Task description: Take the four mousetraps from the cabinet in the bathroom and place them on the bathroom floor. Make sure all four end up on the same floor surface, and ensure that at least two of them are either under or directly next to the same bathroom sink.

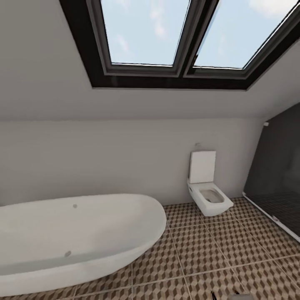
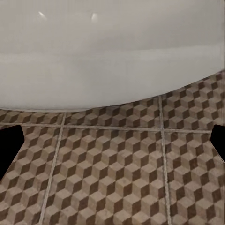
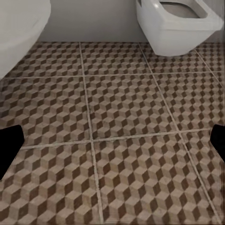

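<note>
The bathroom floor (image 1: pixel 208 254) of cube-patterned tiles spreads ahead of me. In the left wrist view my left gripper (image 2: pixel 112 145) hangs open over bare floor tiles (image 2: pixel 112 178), its black fingertips (image 2: pixel 7 147) far apart at the frame's edges, with nothing between them. My right gripper (image 3: pixel 112 145) is open in the same way above bare tiles (image 3: pixel 122 117), with nothing between its fingertips (image 3: pixel 8 150). The mousetraps, the cabinet and the sink are out of view.
A rounded white bathtub (image 1: pixel 75 237) stands at the left, close in front of the left gripper (image 2: pixel 93 56). A white wall-hung toilet (image 1: pixel 208 196) sits against the back wall, ahead of the right gripper (image 3: pixel 178 23). A dark glass shower (image 1: pixel 279 179) closes off the right. Skylights (image 1: pixel 179 33) slope overhead.
</note>
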Robot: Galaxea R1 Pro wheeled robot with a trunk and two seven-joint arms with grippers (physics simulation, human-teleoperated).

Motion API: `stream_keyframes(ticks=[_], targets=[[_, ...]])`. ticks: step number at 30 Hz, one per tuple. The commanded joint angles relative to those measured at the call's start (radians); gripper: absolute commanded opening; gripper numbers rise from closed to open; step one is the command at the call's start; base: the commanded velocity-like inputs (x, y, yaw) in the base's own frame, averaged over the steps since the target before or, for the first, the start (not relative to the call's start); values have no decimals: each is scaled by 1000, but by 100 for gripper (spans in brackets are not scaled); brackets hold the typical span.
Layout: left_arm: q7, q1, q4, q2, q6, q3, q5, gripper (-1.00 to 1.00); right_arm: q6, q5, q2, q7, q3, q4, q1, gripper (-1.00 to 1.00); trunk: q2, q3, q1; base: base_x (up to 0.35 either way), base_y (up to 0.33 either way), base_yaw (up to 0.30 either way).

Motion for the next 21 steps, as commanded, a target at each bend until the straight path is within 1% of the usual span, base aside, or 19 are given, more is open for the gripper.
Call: stream_keyframes(ticks=[1, 21], targets=[[-3, -1, 4, 0, -6, -1, 8, 100, -5, -8, 0, 1, 8, 4, -1, 100, -1, 0, 0, 0, 0, -280], [-4, -1, 4, 0, -6, -1, 8, 100, -4, -8, 1, 0, 8, 4, -2, 100, -1, 9, 0, 0, 0, -280]])
